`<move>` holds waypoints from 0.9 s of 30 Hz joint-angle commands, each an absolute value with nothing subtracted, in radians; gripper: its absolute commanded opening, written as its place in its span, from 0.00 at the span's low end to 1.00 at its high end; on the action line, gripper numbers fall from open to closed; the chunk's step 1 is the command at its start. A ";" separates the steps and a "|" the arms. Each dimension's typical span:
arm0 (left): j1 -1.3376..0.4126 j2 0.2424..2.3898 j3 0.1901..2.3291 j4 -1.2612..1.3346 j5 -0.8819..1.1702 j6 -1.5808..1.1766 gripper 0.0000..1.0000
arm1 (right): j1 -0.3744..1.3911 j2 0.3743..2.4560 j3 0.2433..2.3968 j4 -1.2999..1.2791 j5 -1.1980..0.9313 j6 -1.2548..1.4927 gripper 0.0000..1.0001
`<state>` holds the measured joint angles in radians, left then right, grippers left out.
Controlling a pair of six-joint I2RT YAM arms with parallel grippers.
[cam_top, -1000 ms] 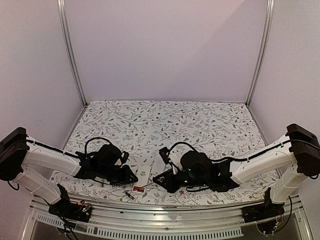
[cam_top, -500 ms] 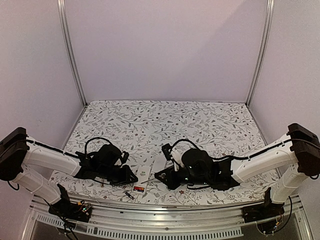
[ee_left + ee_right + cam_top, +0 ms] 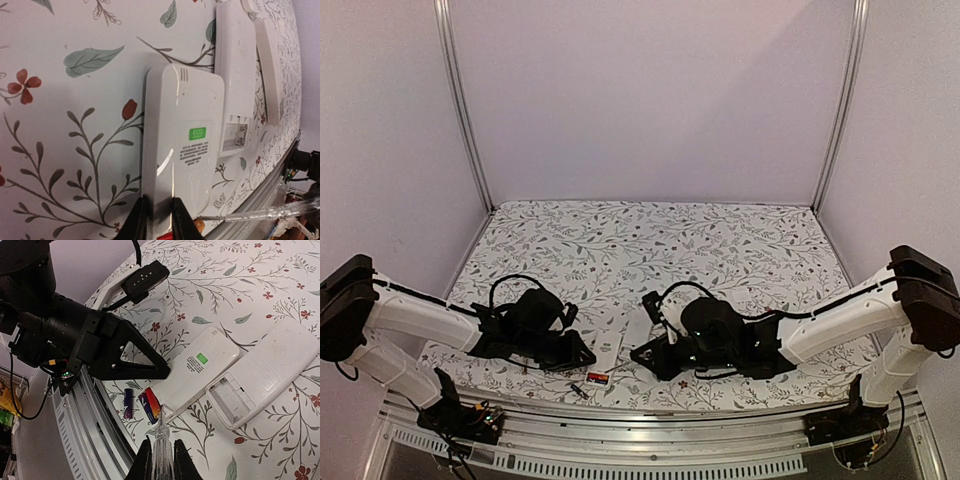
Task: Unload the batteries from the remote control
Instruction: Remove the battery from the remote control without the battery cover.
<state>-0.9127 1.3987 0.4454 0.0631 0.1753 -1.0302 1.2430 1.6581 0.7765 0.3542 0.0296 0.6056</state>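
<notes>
Above: a flat white plastic remote (image 3: 608, 350) lies at the tabletop's (image 3: 650, 240) near edge.

Left wrist: the left tool (image 3: 159, 210) clamps its long side. The neighbouring remote's compartment (image 3: 235, 137) is empty.

Right wrist: the right tool (image 3: 161, 450) pinches a clear pen-like stick (image 3: 161, 430) pointing at the clamped remote. Red-orange and dark batteries (image 3: 151, 409) lie just beside the tip.

White arm links (image 3: 420, 320), black joints (image 3: 345, 305), looping black cables (image 3: 135, 251).

**Flowered table (image 3: 720, 235) between pale walls (image 3: 650, 100)**

The table, patterned with grey leaves and small red flowers, fills the lower middle of the overhead view. Plain lilac walls rise behind it and at both sides, with metal posts (image 3: 463, 100) at the rear corners. A metal rail (image 3: 650, 425) crosses the bottom edge.
</notes>
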 commanded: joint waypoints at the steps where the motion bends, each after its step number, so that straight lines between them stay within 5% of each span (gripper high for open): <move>1: -0.939 1.421 0.431 0.035 0.211 -1.029 0.16 | 1.231 1.692 0.776 0.340 -0.072 0.592 0.00; 27: -0.939 1.420 0.432 0.032 0.212 -1.028 0.16 | 1.162 1.773 0.754 0.530 -0.247 0.680 0.00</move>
